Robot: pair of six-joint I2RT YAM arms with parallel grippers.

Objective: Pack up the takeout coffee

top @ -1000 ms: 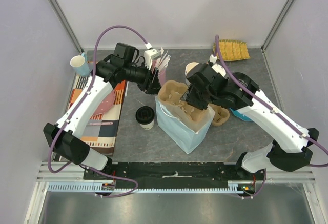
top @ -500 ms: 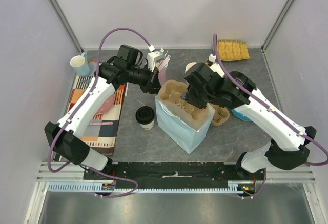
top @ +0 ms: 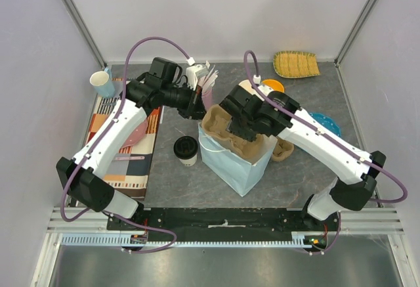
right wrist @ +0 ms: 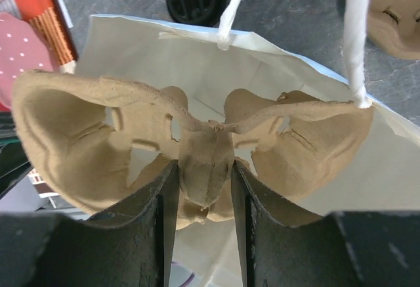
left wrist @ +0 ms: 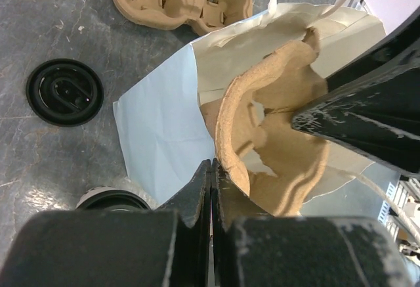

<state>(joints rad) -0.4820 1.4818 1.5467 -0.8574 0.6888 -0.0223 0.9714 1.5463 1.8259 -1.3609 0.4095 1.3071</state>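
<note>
Right arm [top: 315, 136] has stayed over the bag, right fingers [right wrist: 147, 224] gripping the cup carrier [right wrist: 85, 149] in the bag [right wrist: 131, 44]; left fingers [left wrist: 195, 192] closed.

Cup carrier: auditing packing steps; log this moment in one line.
cup carrier: in right jaws, half inside paper bag | left jaws: shut by bag rim | takeout coffee: on table, unpacked

No lettering can be read; the takeout coffee [top: 186, 148] lid's raised marks are illegible.

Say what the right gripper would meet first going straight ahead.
Likely the bag, its inner wall: the right gripper, holding the carrier, points into the open mouth. Depth is unclear.
</note>
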